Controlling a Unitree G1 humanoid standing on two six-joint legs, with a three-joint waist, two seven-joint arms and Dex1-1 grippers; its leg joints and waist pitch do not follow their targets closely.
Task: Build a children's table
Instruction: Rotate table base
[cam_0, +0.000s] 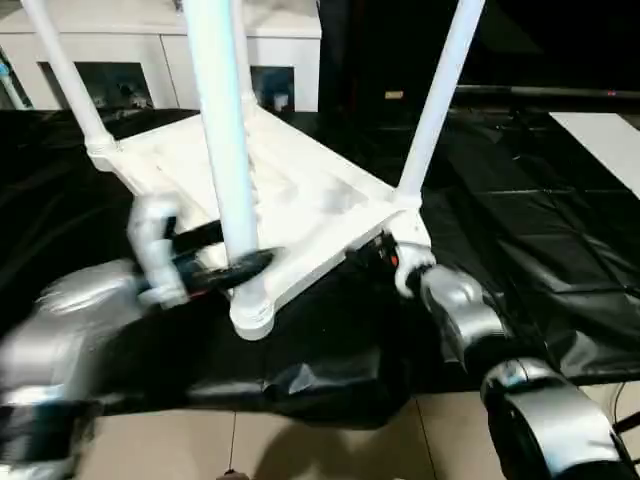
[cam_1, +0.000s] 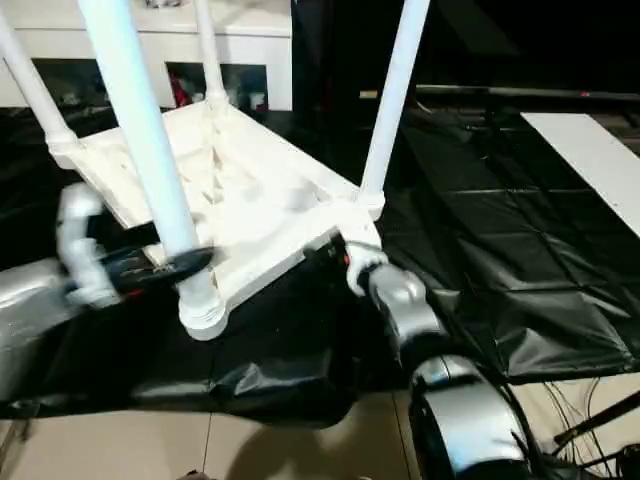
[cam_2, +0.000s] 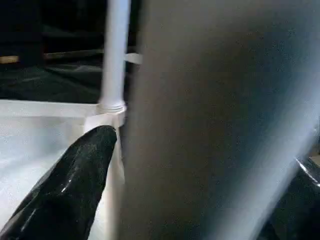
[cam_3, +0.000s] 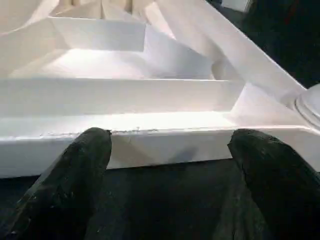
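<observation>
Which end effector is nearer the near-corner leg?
Left. The left end effector is at the near leg, fingers astride it; the right end effector sits farther along the tabletop edge.

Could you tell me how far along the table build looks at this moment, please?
Mostly done: four legs stand in the corner sockets of the upside-down top. In hand: the left claw is around the nearest leg just above its socket, and the open right claw faces the top's edge. Probably left: seating that leg firmly and turning the table upright.
</observation>
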